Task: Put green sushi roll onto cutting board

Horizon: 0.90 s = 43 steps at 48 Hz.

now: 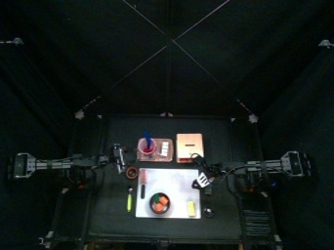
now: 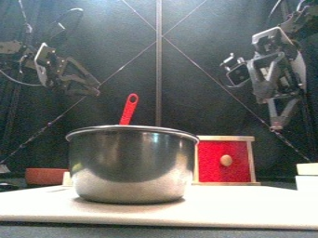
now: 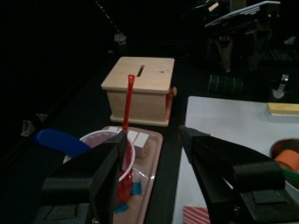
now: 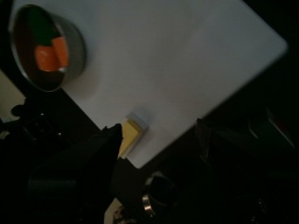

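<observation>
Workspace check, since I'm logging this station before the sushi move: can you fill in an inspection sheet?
Surface: white cutting board on the black table.
Job's things: metal pot on the board holds orange and green pieces; which is the sushi roll, cannot tell.
Clutter: wooden box, red-handled utensil in a tray, yellow-and-white piece at the board's edge.
Grippers: left gripper open, empty; right gripper open, empty, above the board.
Cables: black, along both arms.
Surroundings: black curtains.
</observation>
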Available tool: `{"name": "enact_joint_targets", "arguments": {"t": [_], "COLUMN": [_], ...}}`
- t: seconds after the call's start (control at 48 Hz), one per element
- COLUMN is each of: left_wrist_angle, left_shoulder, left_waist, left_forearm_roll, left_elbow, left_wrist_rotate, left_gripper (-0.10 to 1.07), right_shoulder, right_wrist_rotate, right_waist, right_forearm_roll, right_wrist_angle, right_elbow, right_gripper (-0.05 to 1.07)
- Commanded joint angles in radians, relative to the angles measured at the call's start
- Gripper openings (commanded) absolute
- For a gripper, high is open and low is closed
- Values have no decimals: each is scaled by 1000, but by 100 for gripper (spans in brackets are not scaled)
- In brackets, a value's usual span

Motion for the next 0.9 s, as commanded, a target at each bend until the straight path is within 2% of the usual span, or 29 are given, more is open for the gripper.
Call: {"name": "enact_joint_targets", "arguments": {"t": [0.0, 0.083, 0.271, 0.479, 0.667, 0.875], "left_wrist_angle": [-5, -5, -3, -5, -5, -5], "left_shoulder": [3, 5, 6, 6, 6, 6], "left_waist": [5, 17, 18, 31, 51, 51], "left_forearm_roll": [9, 20, 20, 44, 55, 55], "left_elbow": [0, 12, 3, 6, 14, 15], "left_wrist_rotate": [3, 2, 2, 3, 2, 2], "left_gripper": [87, 87, 87, 87, 87, 87], "right_shoulder": [-43, -69, -84, -48, 8, 92], "right_wrist_rotate": [141, 278, 560, 813, 910, 919], "right_waist": [5, 29, 103, 173, 184, 179], "right_forearm_roll": [-64, -107, -170, -249, -328, -301], "right_wrist_angle": [109, 179, 258, 232, 187, 129], "right_elbow": [-11, -6, 25, 69, 78, 101], "right_gripper": [98, 98, 98, 98, 98, 98]}}
